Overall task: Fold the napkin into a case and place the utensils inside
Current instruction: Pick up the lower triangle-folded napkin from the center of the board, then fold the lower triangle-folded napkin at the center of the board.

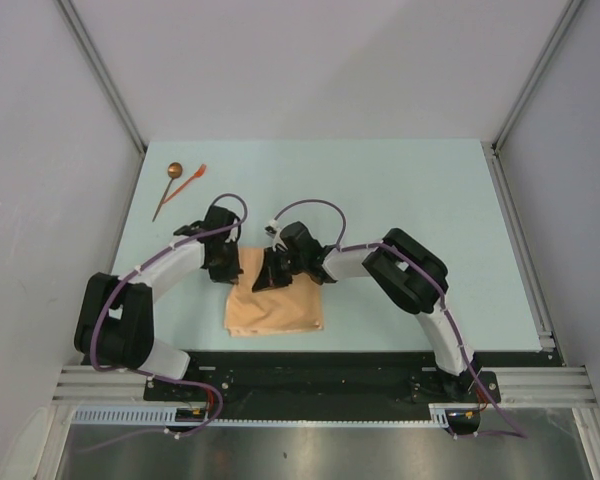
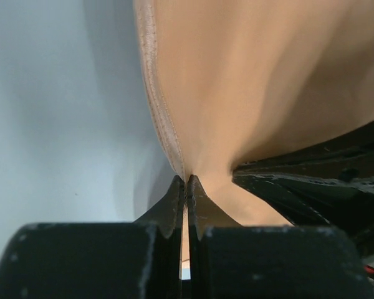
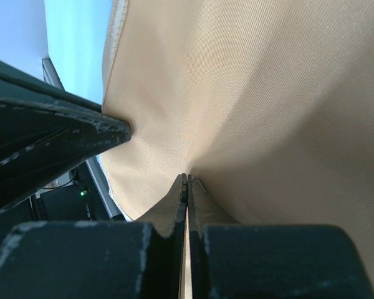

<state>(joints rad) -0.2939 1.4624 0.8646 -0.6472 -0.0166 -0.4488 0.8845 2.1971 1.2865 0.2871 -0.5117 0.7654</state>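
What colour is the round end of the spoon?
Coppery brown. The spoon's round end shows best in the top external view.

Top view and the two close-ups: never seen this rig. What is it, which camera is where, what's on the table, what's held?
Two robot arms bolted at the near edge of a pale table. The wide picture is from a fixed camera above and behind them, left arm on the left. Each close-up is from a camera on one wrist. A tan-orange napkin lies on the table, near that edge. The left gripper and the right gripper are both shut, the left pinching the napkin at its left edge, the right further in on the cloth. At the far left lie a dark-handled spoon and an orange-red fork-like piece, untouched.
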